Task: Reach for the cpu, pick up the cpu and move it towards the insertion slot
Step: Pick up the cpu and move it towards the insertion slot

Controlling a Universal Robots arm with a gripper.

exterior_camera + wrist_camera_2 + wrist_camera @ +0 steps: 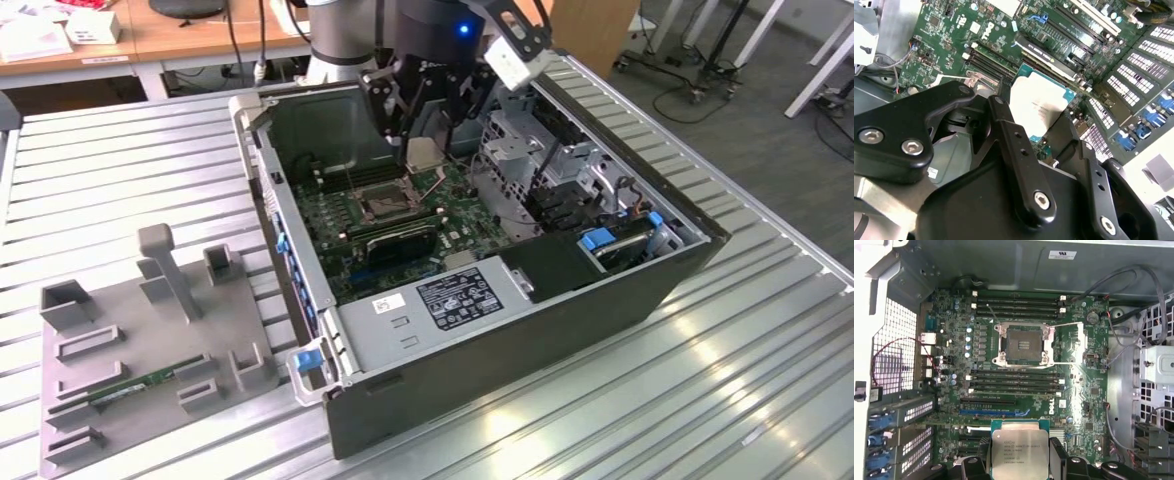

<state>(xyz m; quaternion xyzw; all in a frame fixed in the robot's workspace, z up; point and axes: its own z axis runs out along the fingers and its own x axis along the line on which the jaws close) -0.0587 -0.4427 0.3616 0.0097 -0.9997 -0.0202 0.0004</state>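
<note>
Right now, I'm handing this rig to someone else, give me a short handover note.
Gripper: shut on the cpu, fingers on two opposite edges, metal face toward the first wrist view's camera.
CPU: lifted, held in the air over the motherboard inside the open computer case.
Insertion slot: open, empty, lever swung out.
Done: reach and pickup.
Left: the cpu is not yet over the insertion slot.

In the first wrist view the cpu (1017, 452) runs off the picture's edge, its two sides covered by the dark fingers (1060, 457) of the hand (1019, 460). In the second wrist view those fingers (1019, 160) hide one cpu (1040, 102) corner. In the exterior view the insertion slot (383, 203) looks too small to make out its lever.
</note>
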